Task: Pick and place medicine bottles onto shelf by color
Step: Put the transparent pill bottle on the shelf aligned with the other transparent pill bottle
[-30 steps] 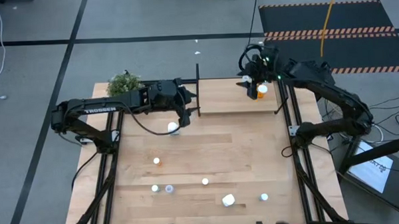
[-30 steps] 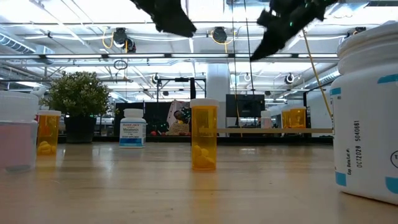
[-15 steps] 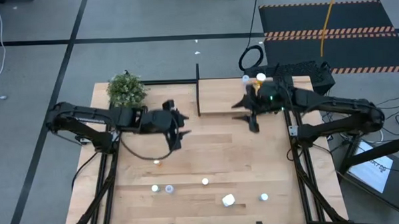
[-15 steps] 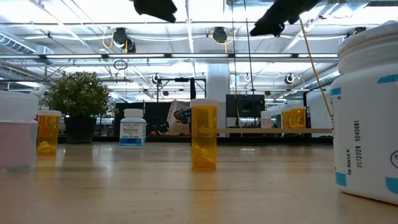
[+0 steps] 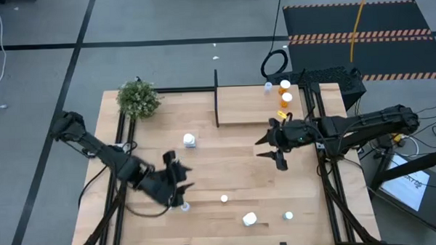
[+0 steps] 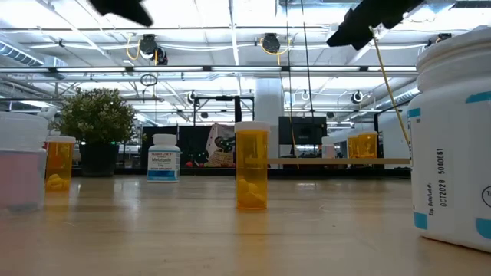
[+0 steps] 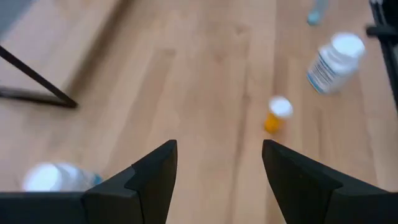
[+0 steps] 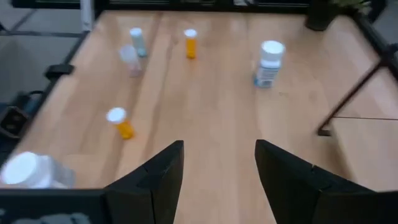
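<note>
Risk judged: the left gripper (image 5: 178,188), high over the bench's front-left area, could tip the small bottles (image 5: 184,206) below it, because they stand close together. Its fingers (image 7: 155,174) are spread and hold nothing; an orange bottle (image 7: 275,114) lies ahead of the gap, apart. The right gripper (image 5: 271,148), open and empty, is held just off the shelf (image 5: 250,107), front edge; two orange bottles (image 5: 285,98) stand at the shelf's right end.

2 orange bottles (image 5: 285,91) on shelf (image 5: 246,107), white bottle (image 5: 189,140) upright mid-table, others scattered.
</note>
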Controlling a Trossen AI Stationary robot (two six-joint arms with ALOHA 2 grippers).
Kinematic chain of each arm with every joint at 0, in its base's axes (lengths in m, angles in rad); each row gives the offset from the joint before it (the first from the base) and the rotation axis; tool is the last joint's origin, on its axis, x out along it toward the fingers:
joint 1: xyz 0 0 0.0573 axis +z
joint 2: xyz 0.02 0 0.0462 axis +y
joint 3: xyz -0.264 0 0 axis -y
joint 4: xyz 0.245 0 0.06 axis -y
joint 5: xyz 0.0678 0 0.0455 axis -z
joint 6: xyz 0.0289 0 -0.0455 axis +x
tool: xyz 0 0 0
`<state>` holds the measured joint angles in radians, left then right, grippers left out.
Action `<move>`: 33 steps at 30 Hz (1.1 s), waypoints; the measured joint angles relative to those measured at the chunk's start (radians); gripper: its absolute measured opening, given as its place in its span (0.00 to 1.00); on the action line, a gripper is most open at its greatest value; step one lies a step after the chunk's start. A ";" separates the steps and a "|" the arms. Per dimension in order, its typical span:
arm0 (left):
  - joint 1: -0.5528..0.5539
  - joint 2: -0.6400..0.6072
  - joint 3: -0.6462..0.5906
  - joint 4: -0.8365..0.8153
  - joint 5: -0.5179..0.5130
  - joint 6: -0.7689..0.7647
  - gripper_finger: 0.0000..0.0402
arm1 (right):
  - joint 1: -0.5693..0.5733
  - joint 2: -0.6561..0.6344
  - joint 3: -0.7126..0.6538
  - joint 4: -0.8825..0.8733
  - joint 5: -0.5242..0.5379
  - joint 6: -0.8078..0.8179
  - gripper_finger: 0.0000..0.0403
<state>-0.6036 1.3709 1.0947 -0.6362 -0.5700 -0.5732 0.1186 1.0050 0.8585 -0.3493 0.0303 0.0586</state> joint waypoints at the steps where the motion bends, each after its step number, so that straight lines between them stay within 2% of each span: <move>1: -0.034 0.002 -0.016 -0.001 -0.021 -0.038 0.59 | 0.014 0.000 0.000 -0.001 0.000 0.007 0.48; 7: -0.189 0.021 -0.091 0.002 -0.063 -0.235 0.59 | 0.062 -0.004 0.000 0.053 0.002 0.004 0.48; 13: -0.259 0.095 -0.102 0.008 -0.054 -0.346 0.59 | 0.060 -0.004 0.000 0.056 0.014 -0.058 0.48; 18: -0.269 0.167 -0.102 0.030 -0.003 -0.409 0.59 | 0.059 -0.004 0.000 0.054 0.082 -0.093 0.48; 33: -0.267 0.305 -0.101 0.087 0.004 -0.486 0.62 | 0.060 -0.004 0.000 0.053 0.074 -0.086 0.48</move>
<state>-0.8711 1.6754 0.9936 -0.5493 -0.5660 -1.0589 0.1783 1.0012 0.8589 -0.2962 0.1043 -0.0273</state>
